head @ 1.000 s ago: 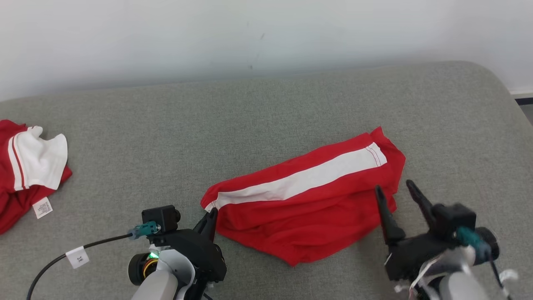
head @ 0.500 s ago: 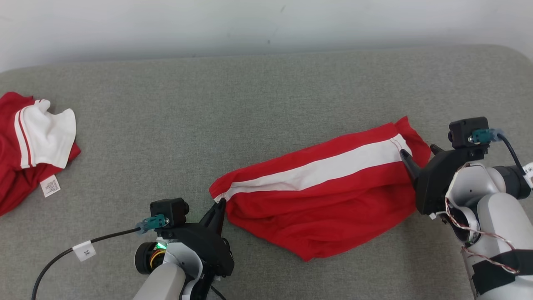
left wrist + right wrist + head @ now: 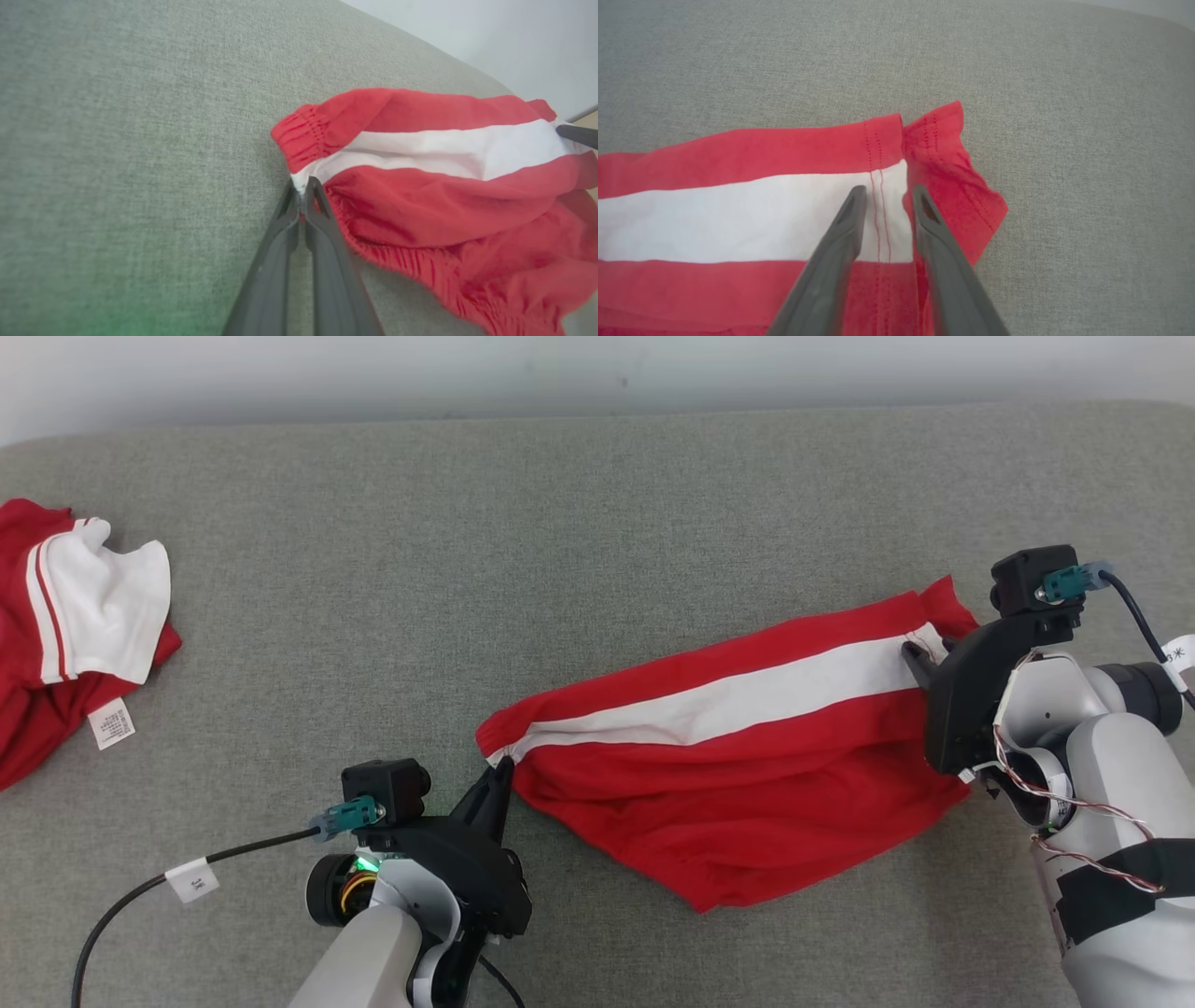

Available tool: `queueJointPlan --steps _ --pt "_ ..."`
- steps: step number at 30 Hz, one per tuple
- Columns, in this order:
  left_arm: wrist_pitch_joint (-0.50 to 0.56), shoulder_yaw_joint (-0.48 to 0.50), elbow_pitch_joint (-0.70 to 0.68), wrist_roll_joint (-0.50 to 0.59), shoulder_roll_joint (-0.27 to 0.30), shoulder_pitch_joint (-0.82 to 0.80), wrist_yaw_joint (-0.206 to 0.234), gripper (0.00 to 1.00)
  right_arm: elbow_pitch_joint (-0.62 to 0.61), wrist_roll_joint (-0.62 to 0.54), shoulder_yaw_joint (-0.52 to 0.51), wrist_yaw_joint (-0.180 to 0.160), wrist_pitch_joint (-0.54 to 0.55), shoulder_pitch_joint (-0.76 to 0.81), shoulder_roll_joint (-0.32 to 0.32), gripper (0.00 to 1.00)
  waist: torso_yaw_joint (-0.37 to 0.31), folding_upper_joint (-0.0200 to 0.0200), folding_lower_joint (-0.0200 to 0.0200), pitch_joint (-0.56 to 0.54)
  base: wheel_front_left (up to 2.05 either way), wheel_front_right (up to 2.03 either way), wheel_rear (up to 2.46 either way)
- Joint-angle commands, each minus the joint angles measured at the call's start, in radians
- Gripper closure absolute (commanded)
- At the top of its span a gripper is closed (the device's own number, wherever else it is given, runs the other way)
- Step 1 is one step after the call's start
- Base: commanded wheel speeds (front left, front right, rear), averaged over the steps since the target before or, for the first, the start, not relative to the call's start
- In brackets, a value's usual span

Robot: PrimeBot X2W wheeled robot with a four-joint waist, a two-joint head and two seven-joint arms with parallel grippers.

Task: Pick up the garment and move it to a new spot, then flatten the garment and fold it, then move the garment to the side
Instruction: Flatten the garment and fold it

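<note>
Judging by how it slumps and puckers, the garment (image 3: 747, 775) is light, thin and thoroughly limp. It will hold no shape of its own and will sag between any two held points. It will probably drag rather than glide over the grey cloth-covered worktop (image 3: 560, 523). It does not look fragile, though a shallow pinch on a single layer could slip out under tension. The best holds appear to be the reinforced edges at either end of the white stripe: the gathered elastic waistband and the double-stitched leg hem. A pull between those two should draw the cloth flat. The left end effector (image 3: 303, 186) is pressed together on the waistband corner where the stripe ends, pinching the fabric. The right end effector (image 3: 887, 191) has its fingers partly spread astride the hem stitching, with a gap between them and no pinch made yet. The garment lies right of centre on the worktop, stretched slantwise between the two arms. It is a pair of bright red shorts with one broad white stripe, and its lower part is rumpled, drooping to a loose point toward the robot. A second red-and-white piece of clothing (image 3: 75, 616) lies bunched at the far left, well apart.
</note>
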Motion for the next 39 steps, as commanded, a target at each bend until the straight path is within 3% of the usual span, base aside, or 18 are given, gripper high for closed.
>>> queueJointPlan --steps 1,3,9,19,29,39 --pt "-0.005 0.000 -0.003 0.000 0.004 -0.012 0.002 1.00 0.000 0.006 0.006 -0.002 -0.006 -0.011 0.001 0.73 0.000 -0.0001 0.0000 0.002 0.00 0.00 0.00" --pt "-0.007 0.000 -0.005 -0.001 0.006 -0.016 0.005 1.00 -0.002 0.005 0.011 -0.002 -0.010 -0.012 -0.001 1.00 -0.001 -0.0001 0.0000 0.004 0.00 0.00 0.00" --pt "-0.018 0.008 -0.015 -0.006 0.014 -0.021 0.008 1.00 -0.026 0.021 0.016 -0.002 -0.029 -0.005 0.001 1.00 -0.011 -0.0001 0.0000 -0.003 0.00 0.00 0.00" --pt "-0.043 0.050 -0.131 -0.047 0.042 -0.088 -0.013 1.00 -0.143 0.103 -0.011 -0.002 -0.160 -0.028 0.028 1.00 -0.040 -0.0001 0.0000 -0.059 0.00 0.00 0.00" --pt "0.074 0.083 -0.295 -0.138 0.091 -0.206 -0.034 1.00 -0.251 0.171 -0.036 -0.002 -0.252 -0.064 0.040 1.00 -0.083 -0.0001 0.0000 -0.122 0.00 0.00 0.00" --pt "0.199 0.110 -0.445 -0.245 0.121 -0.309 -0.045 1.00 -0.330 0.156 -0.050 -0.002 -0.409 -0.109 0.018 1.00 -0.122 -0.0001 0.0000 -0.182 0.00 0.00 0.00"
